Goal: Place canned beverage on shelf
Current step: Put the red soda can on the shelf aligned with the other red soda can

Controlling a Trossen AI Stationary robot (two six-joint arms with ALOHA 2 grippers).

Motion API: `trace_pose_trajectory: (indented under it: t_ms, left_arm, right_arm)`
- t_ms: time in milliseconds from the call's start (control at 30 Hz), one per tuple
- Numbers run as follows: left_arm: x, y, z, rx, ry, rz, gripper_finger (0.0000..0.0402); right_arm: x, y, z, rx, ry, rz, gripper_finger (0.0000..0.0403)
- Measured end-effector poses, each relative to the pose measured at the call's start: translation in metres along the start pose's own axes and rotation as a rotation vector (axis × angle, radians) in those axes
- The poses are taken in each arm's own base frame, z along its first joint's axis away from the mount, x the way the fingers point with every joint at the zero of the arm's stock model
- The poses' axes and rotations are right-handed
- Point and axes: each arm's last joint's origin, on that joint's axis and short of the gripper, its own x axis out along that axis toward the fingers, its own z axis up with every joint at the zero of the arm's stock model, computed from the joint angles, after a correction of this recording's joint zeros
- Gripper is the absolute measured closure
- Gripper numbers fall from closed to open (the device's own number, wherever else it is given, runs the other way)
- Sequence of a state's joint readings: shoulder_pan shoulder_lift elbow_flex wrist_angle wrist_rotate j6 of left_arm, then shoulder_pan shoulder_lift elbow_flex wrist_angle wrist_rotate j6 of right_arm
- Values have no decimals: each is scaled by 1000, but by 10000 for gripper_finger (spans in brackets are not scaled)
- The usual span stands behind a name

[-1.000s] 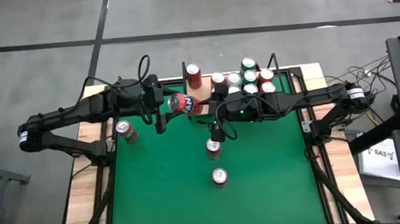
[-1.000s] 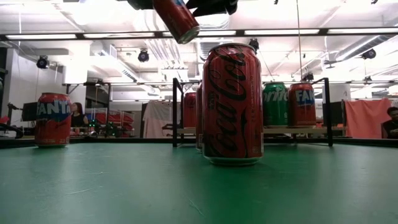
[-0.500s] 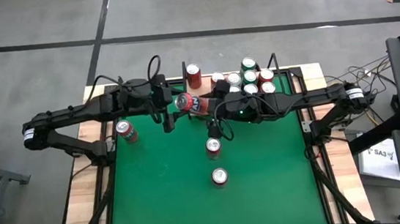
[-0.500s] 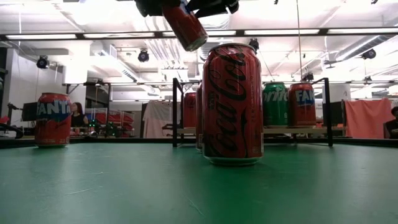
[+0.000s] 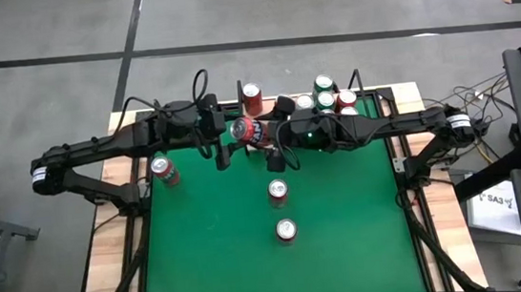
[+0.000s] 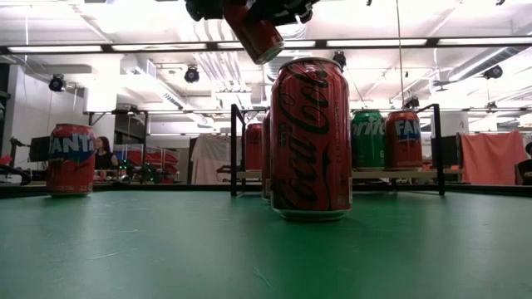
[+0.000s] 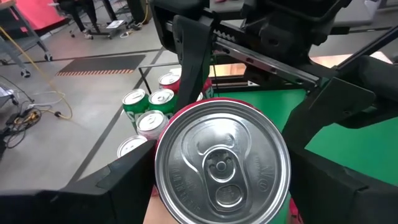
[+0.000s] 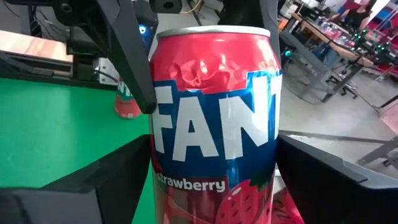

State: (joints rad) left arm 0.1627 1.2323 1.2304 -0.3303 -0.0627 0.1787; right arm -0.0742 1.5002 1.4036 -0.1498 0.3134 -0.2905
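Observation:
A red and blue Fanta strawberry can (image 5: 245,131) is held in the air above the table's far middle. It also shows in the low view (image 6: 258,33), the left wrist view (image 7: 222,162) and the right wrist view (image 8: 214,124). My left gripper (image 5: 229,135) is shut on it from the left. My right gripper (image 5: 265,132) is open, with one finger on each side of the can's body (image 8: 93,180); whether they touch it I cannot tell. The tan shelf (image 5: 288,115) with black uprights (image 6: 233,149) stands at the far edge and bears several cans. My left gripper pinches the can's side walls near its top end (image 7: 168,186) between its two fingers. The can's lid faces the wrist, and the fingers (image 8: 130,62) lie along the can. They come about level from the table's left. The can is tilted and lifted clear of the table.
A Fanta can (image 5: 162,170) stands on the green felt at the left. A Coca-Cola can (image 5: 277,192) and another can (image 5: 286,230) stand in the middle, below and nearer than the grippers. Green and red cans (image 5: 325,97) crowd the shelf's right part.
My left gripper has carried the tilted can a little toward the table's right, clear of the table. My right gripper has moved toward the far edge, up to the can, and its fingers now stand around the can's body.

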Motion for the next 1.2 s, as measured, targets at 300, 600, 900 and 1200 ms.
trace_pose_trajectory:
  t_ms: [300,600,900,1200]
  left_arm:
    - [2,0,1,-3,-14,-9,74]
    - [-6,0,5,30,-47,-23,67]
    - [-31,3,13,106,-111,2,66]
    - [-50,13,21,244,-165,129,66]
  right_arm:
    - [1,-2,-1,-25,8,-14,136]
    - [1,-4,-3,-34,26,-31,136]
    - [-7,-33,-5,-17,49,-132,136]
    - [-46,-107,-9,-20,59,-289,136]
